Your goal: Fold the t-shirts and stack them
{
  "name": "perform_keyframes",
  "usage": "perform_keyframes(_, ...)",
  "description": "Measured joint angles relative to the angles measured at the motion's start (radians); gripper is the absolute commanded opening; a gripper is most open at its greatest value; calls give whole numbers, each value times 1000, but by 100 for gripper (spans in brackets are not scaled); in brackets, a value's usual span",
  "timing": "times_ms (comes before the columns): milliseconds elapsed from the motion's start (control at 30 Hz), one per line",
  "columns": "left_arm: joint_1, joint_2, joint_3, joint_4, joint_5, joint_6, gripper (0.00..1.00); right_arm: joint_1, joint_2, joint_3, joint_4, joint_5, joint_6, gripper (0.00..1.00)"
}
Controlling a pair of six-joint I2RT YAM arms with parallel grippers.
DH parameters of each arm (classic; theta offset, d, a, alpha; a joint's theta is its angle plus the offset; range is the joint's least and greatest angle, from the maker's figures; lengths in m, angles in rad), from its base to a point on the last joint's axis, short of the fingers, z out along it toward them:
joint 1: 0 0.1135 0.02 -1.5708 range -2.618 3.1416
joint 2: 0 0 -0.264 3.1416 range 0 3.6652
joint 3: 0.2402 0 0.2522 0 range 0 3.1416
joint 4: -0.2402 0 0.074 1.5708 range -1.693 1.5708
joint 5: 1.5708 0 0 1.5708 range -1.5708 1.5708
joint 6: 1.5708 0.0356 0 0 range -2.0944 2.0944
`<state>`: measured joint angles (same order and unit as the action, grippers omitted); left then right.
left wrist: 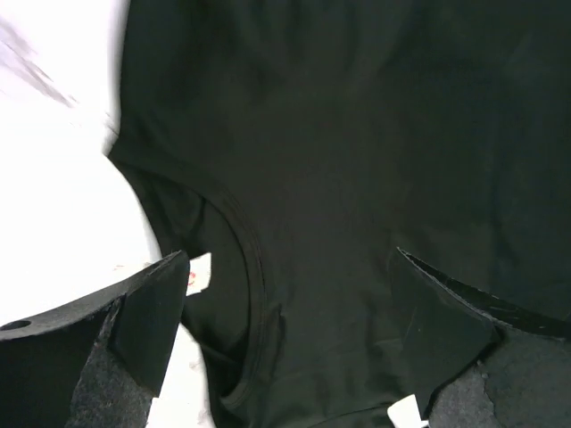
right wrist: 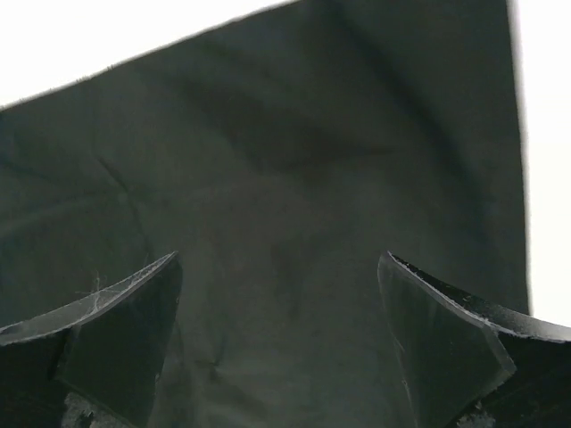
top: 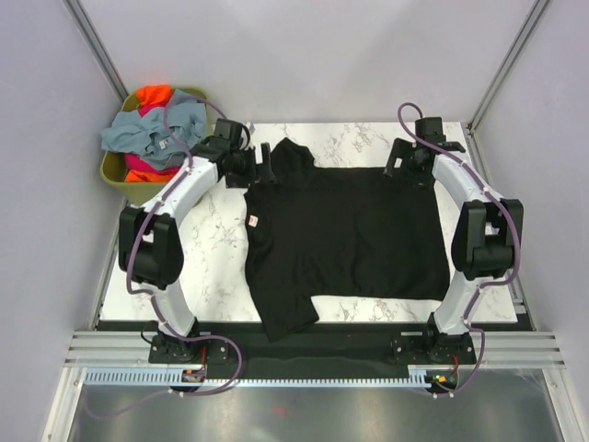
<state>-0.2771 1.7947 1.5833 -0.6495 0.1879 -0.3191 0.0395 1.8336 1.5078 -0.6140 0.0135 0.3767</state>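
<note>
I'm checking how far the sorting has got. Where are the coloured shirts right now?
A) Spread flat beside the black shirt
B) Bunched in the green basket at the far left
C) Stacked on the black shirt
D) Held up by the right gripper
B: the grey-blue shirt, orange shirt and pink shirt lie bunched in the basket, while only the black shirt is spread on the table.

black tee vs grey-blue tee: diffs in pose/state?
The black tee is spread flat on the table; the grey-blue tee is crumpled in the basket. The black tee lies alone; the grey-blue tee sits atop an orange shirt and a pink shirt. Spread out, the black tee covers far more area than the bunched grey-blue tee. Shared: neither is in a folded stack.
</note>
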Motion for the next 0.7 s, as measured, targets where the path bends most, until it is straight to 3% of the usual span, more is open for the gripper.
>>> perform_keyframes(100,-7,59,-88,64,32,-44,99,6,55,0,16,-40,-3,98)
perform_keyframes(233,-10,190,-77,116,59,-86,98,13,148,73,-2,-44,-11,98)
perform_keyframes(500,-4,446,185,130,86,-122,98,13,375,283,-9,-45,-15,98)
perform_keyframes(700,26,556,354,117,109,-142,98,14,482,408,-20,-61,-18,98)
